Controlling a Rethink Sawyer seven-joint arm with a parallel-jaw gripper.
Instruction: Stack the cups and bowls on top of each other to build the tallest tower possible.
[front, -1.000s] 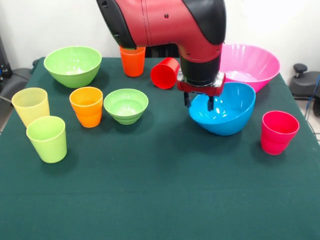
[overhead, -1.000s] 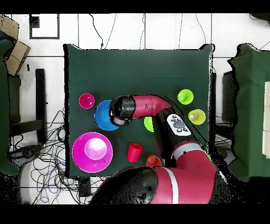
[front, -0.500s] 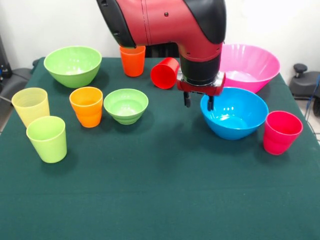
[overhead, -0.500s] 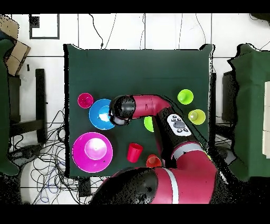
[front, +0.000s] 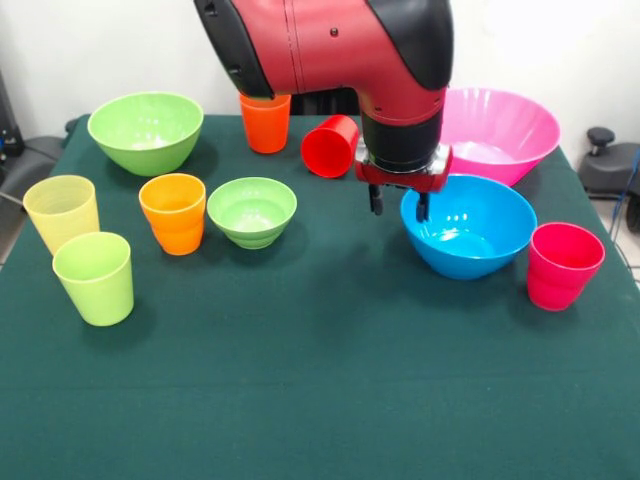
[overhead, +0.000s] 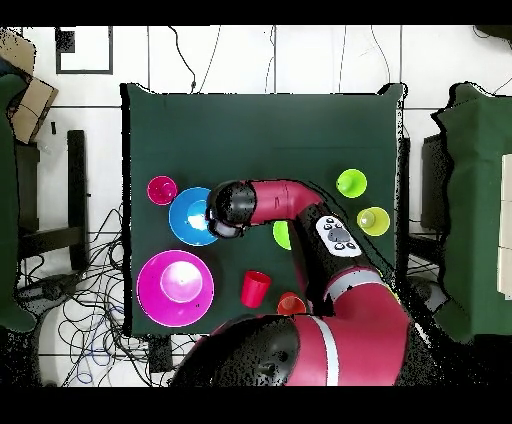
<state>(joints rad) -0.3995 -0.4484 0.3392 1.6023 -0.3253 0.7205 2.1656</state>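
Note:
My gripper hangs open at the left rim of the blue bowl, one finger outside the rim and one just over it. The bowl sits level, and the pinkish-red cup touches its right side. The pink bowl stands behind it. A red cup lies on its side beside an upright orange cup. To the left stand the small green bowl, another orange cup, the large green bowl, a pale yellow cup and a lime cup. No tower stands.
The green tablecloth covers the table. In the overhead view my arm covers much of the table's lower middle, hiding the large green bowl; the blue bowl and pink bowl lie at the left.
A second ago the blue bowl was tipped up at my gripper. It now sits level and further right, and the pinkish-red cup has been nudged right. Nothing has moved in the last half second.

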